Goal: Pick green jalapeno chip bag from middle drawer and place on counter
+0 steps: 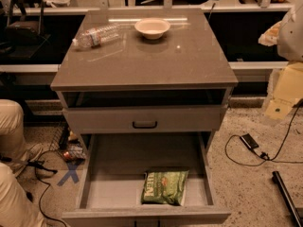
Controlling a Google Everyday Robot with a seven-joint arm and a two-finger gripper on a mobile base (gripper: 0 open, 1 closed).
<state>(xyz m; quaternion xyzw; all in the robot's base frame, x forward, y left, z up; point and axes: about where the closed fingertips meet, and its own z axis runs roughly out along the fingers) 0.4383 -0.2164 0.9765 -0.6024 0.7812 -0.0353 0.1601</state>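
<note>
Looking down on the cabinet, you have the middle drawer (113,195) pulled wide open at the bottom of the frame; the green jalapeno chip bag (164,187) lies flat on its floor, close to the front wall, a little right of centre; higher up, the counter (156,63) carries a white bowl (152,28) and a clear water bottle (96,36) lying on its side; your gripper (292,34) sits as a pale shape at the upper right edge, well apart from the bag; open or closed, you cannot tell.
</note>
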